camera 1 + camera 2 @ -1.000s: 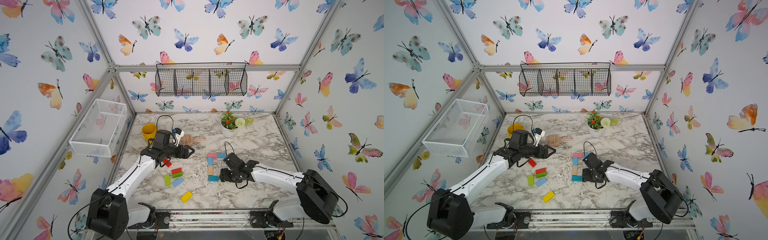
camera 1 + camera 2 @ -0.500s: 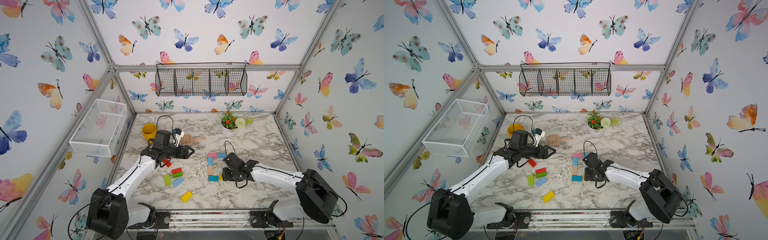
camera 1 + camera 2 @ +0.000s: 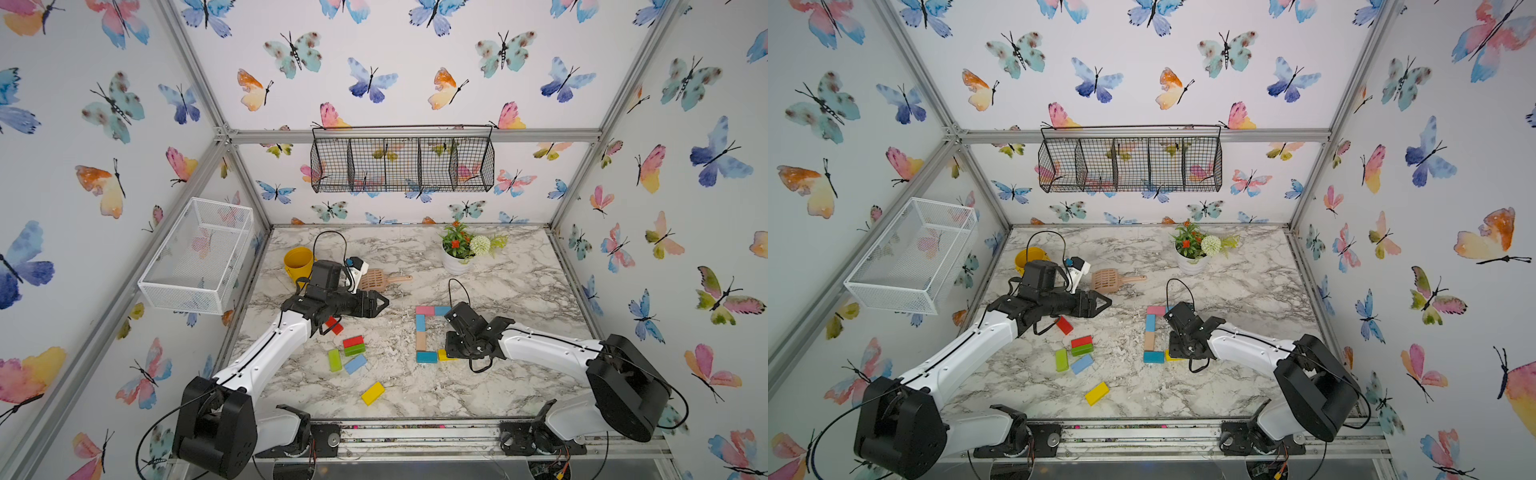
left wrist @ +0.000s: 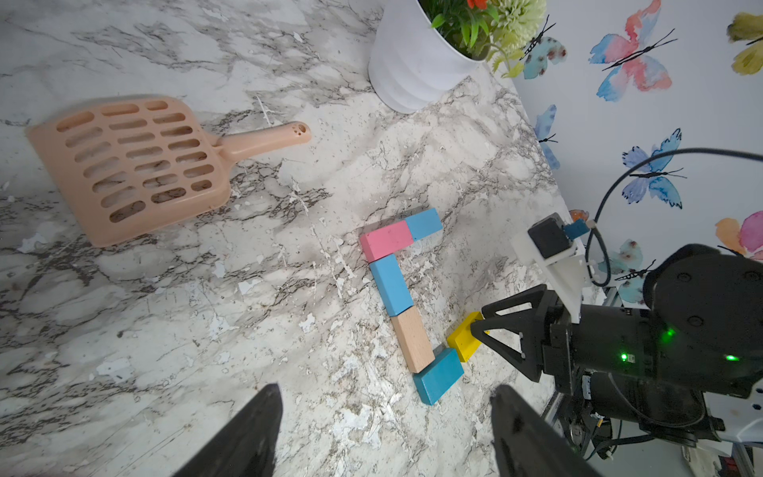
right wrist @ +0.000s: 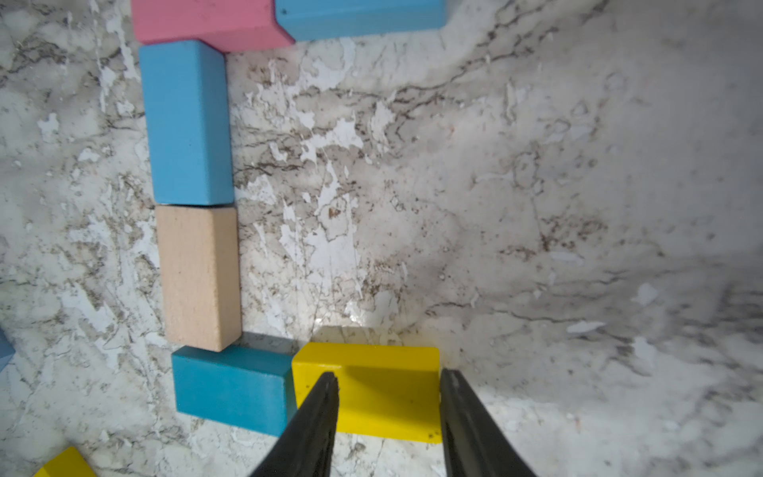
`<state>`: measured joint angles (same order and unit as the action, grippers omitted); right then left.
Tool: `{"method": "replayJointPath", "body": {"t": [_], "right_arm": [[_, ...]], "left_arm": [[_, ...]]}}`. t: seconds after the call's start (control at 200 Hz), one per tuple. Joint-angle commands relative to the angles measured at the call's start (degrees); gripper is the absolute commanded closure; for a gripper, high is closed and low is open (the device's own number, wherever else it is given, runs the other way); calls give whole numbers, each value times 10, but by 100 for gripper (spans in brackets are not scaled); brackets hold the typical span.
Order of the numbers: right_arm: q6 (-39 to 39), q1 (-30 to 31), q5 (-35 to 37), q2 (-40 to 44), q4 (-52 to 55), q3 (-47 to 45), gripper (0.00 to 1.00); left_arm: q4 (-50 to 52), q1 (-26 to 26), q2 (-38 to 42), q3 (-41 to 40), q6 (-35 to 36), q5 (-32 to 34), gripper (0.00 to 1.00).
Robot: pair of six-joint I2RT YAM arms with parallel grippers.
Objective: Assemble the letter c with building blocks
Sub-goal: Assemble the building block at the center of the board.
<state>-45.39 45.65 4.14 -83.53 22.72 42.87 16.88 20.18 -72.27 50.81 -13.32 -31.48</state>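
The right jaws straddle the yellow block [image 5: 367, 388], part closed; we cannot tell whether they pinch it. It lies on the table [image 3: 519, 291] touching the teal block [image 5: 231, 388], lengthening the bottom stroke. We judge the C nearly done, with only the release and perhaps straightening left. The left jaws hang spread and empty near the spare blocks [image 3: 334, 360].

A marble-patterned tabletop [image 3: 519, 291] carries a yellow bucket [image 3: 298, 262] near its far left corner. A tan slotted scoop [image 4: 136, 165] lies flat close by (its handle turned toward the white flowerpot [image 3: 455, 264], which stands well apart). A black wire basket [image 3: 402, 164] hangs on the butterfly-papered back wall, and a white mesh basket [image 3: 199, 257] juts from the left wall.
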Motion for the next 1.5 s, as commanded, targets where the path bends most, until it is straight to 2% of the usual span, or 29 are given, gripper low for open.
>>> {"method": "replayJointPath", "body": {"t": [0.0, 0.586, 1.261, 1.497], "right_arm": [[3, -6, 15, -8, -3, 16, 56], [15, -28, -12, -40, -10, 11, 56], [2, -28, -23, 4, -10, -27, 57], [-1, -28, -1, 35, 7, -19, 52]], "left_arm": [[-6, -4, 10, -5, 0, -17, 20], [-6, -5, 10, -5, -1, -20, 20], [-6, -8, 10, -5, -2, -19, 20], [-6, -8, 11, -6, -2, -20, 20]]}}
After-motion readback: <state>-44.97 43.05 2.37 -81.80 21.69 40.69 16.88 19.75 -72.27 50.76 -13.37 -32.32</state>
